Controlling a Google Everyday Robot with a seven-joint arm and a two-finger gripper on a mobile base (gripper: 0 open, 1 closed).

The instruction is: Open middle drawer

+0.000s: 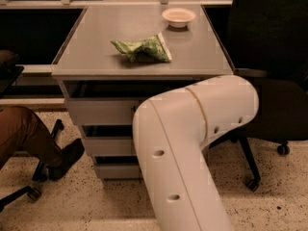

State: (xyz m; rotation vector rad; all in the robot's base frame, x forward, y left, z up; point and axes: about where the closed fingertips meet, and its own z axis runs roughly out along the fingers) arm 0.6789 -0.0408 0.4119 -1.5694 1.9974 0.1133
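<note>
1. The robot's white arm [192, 143] fills the lower middle of the camera view; its bent elbet sits in front of the right half of a grey cabinet [91, 61] and rises from the bottom edge.
2. The gripper is hidden behind that arm, somewhere on the cabinet's front side; how far open it is, and whether it has hold of anything, cannot be told.
3. The cabinet has three drawer fronts stacked under its flat top; only their left parts show beside the arm.
4. The middle drawer [106, 147] lies between the top drawer [96, 112] and the bottom drawer [113, 171]; a dark gap shows above its front; its handle is covered by the arm, so whether it is pulled out at all cannot be told.
5. On the cabinet top a crumpled green bag [142, 48] lies near the middle; a small pale bowl [178, 17] stands upright near the back right corner, well apart from the bag.
6. To the right of the cabinet stands a black office chair [274, 109], its wheeled legs on the speckled floor [274, 196].
7. At the left edge a person's leg in brown trousers [24, 131] reaches towards the cabinet; a black shoe [67, 159] rests near the bottom drawer's left corner.
</note>
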